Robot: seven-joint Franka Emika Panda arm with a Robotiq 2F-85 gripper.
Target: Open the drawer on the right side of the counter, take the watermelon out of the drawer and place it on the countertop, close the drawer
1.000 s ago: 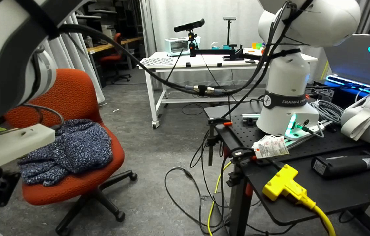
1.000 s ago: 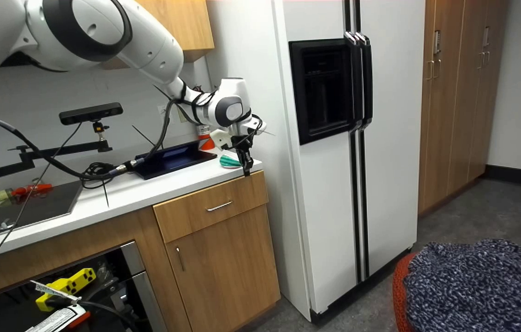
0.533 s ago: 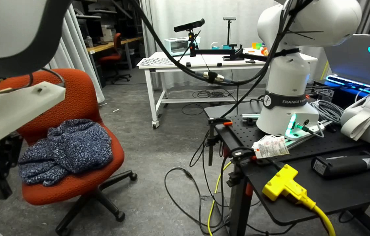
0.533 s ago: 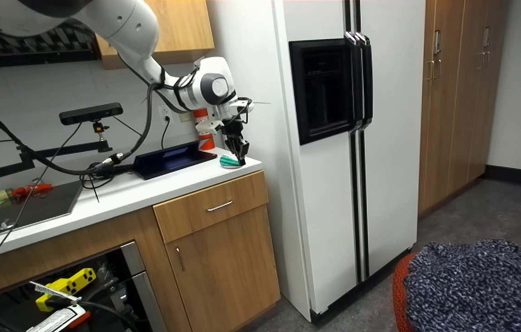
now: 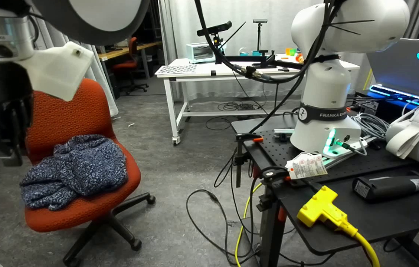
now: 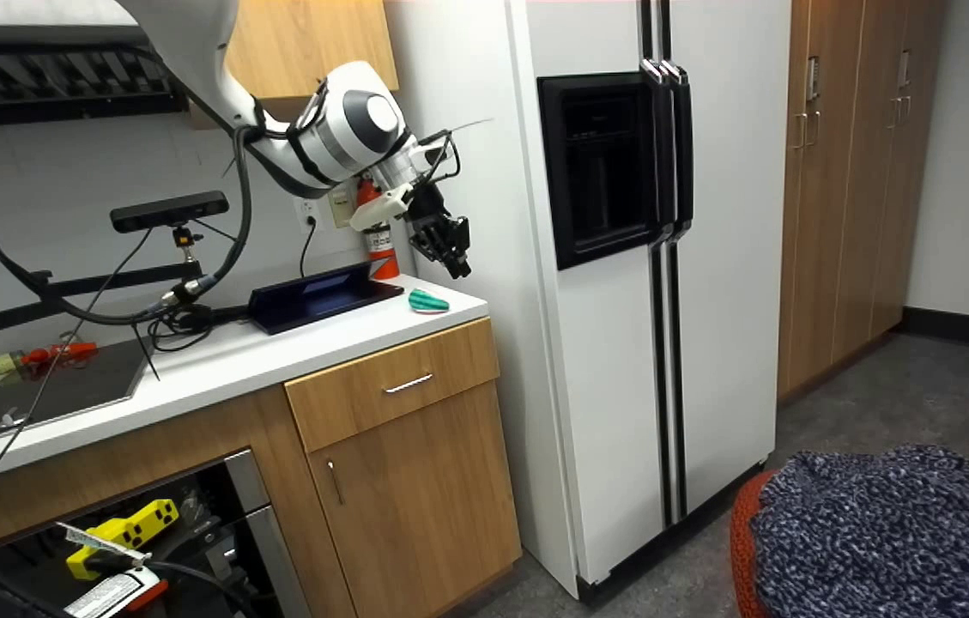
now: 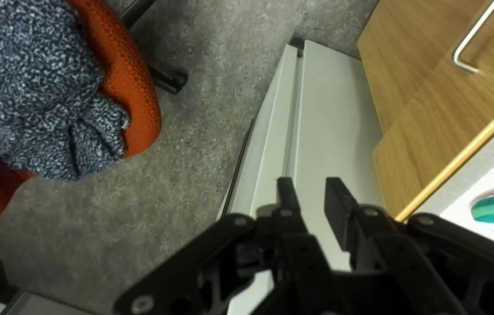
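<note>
The melon (image 6: 428, 301) was out and lay on the worktop (image 6: 347, 333), striped green side up, close to the front edge and near the corner by the fridge (image 6: 604, 386). The drawer (image 6: 355, 396) under that end was shut, or so nearly shut that none of its inside showed in any view. In the wrist view its front appeared to stand slightly proud of the door (image 6: 420, 489) below; whether it was pressed fully home I could not tell.

The gripper (image 7: 309, 186) held nothing: its two fingers stood a narrow gap apart, with only the fridge's pale side visible between them. In an exterior view it hung in the air near that same corner, higher than the worktop and touching neither the melon nor the drawer's handle (image 6: 408, 384).

I judged this to be the tail of the job, at or just before the last step, with the melon set down and the drawer perhaps still to be pressed home. The next move called for little: bring the arm (image 6: 342, 129) up and away from the front edge, clear of the melon, which lay near enough to it that a careless sweep might knock it off. Then one light, square push on the middle of the drawer's front, beside the handle, with the fingers brought together first, would likely seat it, if it was not home already. No fresh grip on the melon seemed needed.
</note>
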